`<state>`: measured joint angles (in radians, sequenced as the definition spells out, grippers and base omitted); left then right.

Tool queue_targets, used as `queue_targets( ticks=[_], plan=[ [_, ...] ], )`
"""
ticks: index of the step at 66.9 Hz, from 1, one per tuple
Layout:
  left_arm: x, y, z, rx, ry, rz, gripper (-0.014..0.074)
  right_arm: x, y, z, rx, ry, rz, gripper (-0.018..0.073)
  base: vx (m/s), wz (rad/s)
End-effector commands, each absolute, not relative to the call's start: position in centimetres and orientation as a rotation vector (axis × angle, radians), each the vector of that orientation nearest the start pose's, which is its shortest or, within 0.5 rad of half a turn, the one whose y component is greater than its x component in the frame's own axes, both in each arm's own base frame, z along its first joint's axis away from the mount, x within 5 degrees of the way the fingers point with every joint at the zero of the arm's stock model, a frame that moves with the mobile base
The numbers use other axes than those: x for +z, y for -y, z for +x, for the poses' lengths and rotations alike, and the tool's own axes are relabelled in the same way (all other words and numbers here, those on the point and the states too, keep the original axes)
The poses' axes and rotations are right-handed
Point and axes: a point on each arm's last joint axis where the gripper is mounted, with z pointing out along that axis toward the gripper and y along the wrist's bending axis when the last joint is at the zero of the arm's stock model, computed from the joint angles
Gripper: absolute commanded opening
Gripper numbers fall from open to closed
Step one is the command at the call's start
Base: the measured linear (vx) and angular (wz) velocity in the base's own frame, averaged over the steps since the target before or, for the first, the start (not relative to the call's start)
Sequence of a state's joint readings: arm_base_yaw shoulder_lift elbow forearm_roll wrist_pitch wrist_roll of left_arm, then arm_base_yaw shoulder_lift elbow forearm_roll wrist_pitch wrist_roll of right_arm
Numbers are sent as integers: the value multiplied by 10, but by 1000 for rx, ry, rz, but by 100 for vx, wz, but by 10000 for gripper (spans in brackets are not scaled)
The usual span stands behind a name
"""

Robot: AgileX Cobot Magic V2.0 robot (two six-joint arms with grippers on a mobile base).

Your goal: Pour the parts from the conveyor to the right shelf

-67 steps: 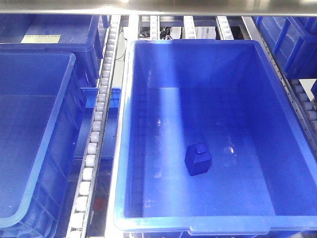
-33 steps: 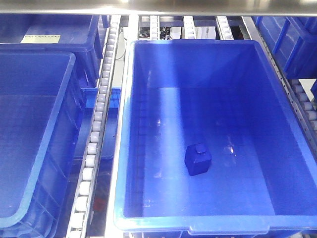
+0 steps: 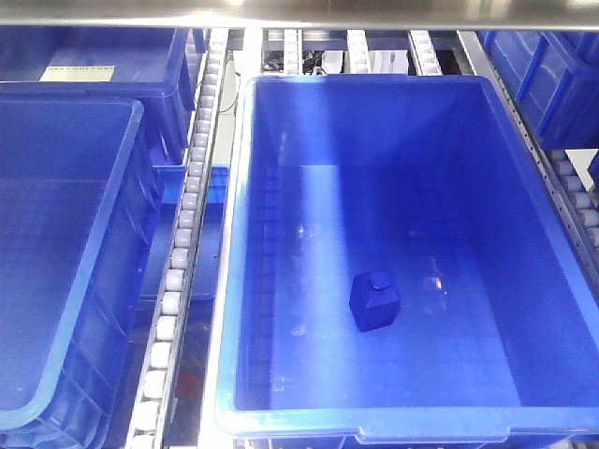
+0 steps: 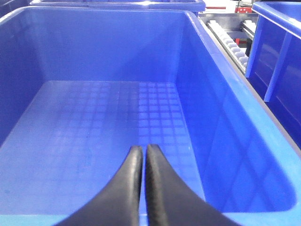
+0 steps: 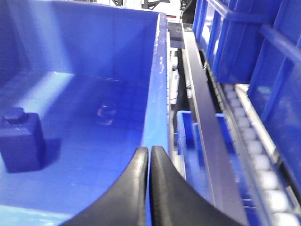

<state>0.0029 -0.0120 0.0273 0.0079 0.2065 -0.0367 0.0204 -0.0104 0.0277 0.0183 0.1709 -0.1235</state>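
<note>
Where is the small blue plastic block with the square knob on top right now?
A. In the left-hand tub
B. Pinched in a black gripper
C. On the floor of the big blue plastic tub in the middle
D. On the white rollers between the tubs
C: the small blue plastic block stands on the floor of the middle big blue plastic tub, and both grippers are shut and empty.

Block (image 3: 375, 301) on floor of centre tub (image 3: 374, 86), toward front. Second tub (image 3: 70, 108) to left; roller track (image 3: 182, 243) between them. Third tub (image 3: 552, 70) at far right, behind another roller track (image 3: 576, 192). Fourth tub (image 3: 112, 51) behind left one.
</note>
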Motion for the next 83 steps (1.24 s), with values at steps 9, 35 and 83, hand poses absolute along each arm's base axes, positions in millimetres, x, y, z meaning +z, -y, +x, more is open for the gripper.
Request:
queue_targets(
  ticks=[9,35,83],
  plan=[
    [200,0,55,-37,-1595,-34,-6,193,-1,56,-70,-1592,-106,-8,0,0],
    [200,0,55,-37,-1595,-34,-6,193,-1,56,-70,-1591,-106,-8,0,0],
    [200,0,55,-37,-1595,-34,-6,193,-1,56,-70,-1591,-106,-8,0,0]
  ],
)
